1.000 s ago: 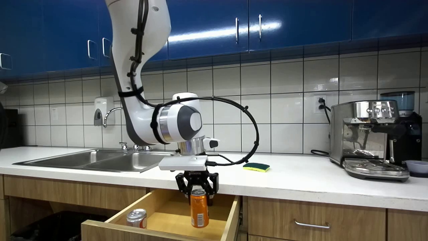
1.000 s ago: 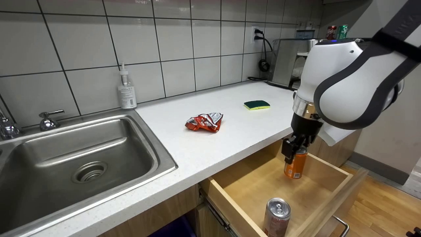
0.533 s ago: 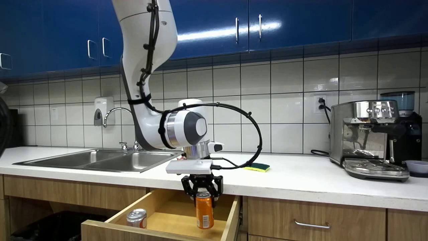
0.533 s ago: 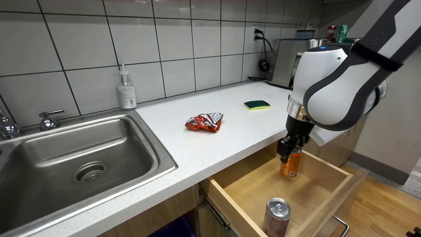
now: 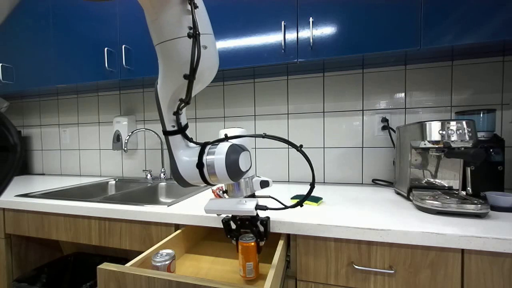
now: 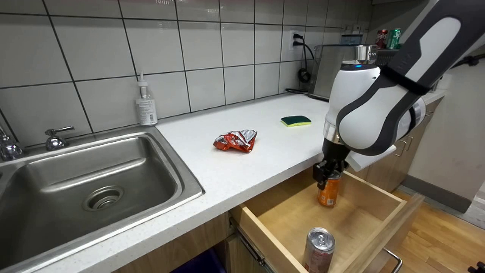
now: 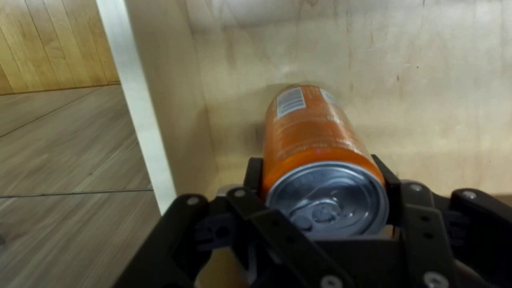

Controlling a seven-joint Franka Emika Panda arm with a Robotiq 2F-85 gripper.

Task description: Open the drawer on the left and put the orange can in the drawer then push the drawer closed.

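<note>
Descent has just brought the slim, silver-topped orange can (image 5: 248,258), clamped in the black two-fingered end effector (image 7: 320,176), lower inside the open, shallow light-wood drawer (image 5: 210,266), so release, then closing, should follow, though touchdown is unclear.

Orange can (image 7: 316,136): glossy printed metal, bare and shiny at the top; tool (image 7: 320,174): hard-looking, matt. Drawer (image 6: 318,217): smooth wood, grain visible; tabletop (image 6: 227,170): smooth, finely speckled, low sheen; sink (image 6: 98,163): satin metal. Upper cabinets (image 5: 360,28): high gloss; wall tiles (image 6: 204,45): glazed, glossy; wrapper (image 6: 235,141): crinkled, foil-like; soap bottle (image 6: 147,108): clear plastic; coffee machine (image 5: 446,172): polished metal.
</note>
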